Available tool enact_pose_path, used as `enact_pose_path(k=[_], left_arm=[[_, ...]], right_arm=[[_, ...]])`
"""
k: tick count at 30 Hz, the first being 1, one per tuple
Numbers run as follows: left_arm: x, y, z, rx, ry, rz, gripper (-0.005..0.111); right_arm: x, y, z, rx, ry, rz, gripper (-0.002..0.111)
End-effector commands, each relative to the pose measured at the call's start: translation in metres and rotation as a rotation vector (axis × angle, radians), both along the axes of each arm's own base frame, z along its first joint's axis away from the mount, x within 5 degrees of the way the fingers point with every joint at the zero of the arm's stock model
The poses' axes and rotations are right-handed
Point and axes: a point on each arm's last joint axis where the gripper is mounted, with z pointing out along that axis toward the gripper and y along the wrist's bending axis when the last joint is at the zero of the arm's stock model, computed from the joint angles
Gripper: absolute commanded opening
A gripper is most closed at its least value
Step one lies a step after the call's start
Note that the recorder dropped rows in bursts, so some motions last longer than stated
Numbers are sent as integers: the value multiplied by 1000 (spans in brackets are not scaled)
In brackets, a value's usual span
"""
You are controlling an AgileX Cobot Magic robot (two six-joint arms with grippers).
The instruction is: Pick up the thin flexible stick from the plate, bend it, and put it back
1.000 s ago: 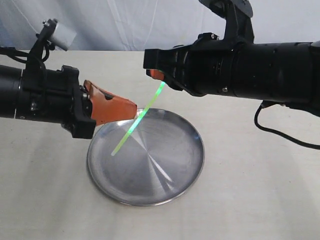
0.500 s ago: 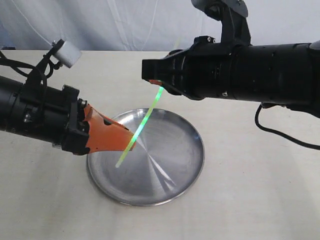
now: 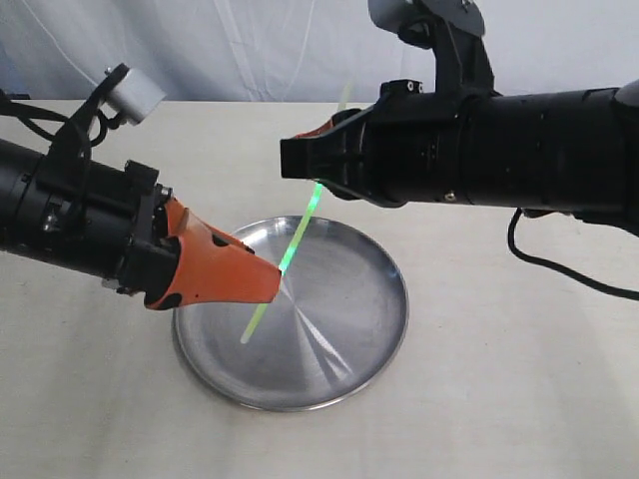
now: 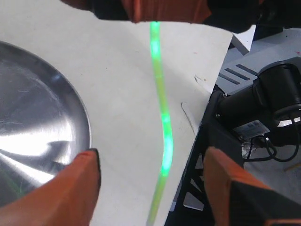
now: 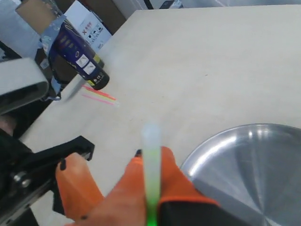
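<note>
The right tool [image 5: 151, 162] is squeezed tight on the top part of the thin flexible stick [image 3: 285, 261]. So the stick hangs tilted in the air, with its low end over the plate [image 3: 359, 329]. The left tool [image 4: 151, 162] is spread wide, with one finger on each side of the stick, not touching it. I think it sits there to grab the stick and help bend it. The plate rests on the tabletop [image 3: 499, 379] with nothing in it.
</note>
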Motion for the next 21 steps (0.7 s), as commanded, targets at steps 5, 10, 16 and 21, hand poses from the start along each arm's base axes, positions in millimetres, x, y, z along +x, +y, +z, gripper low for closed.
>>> enact_pose_path(k=[5, 10, 16, 21], left_arm=[[0, -1, 1, -20, 18, 9, 50], [2, 0, 0, -7, -1, 25, 0], [5, -1, 4, -31, -58, 37, 0], [8, 0, 10, -49, -118, 83, 0]], right_arm=[[-9, 8, 15, 112, -20, 119, 0], [-9, 8, 16, 112, -22, 117, 0], [-8, 8, 16, 122, 2, 102, 0], [-4, 5, 12, 71, -13, 54, 0]])
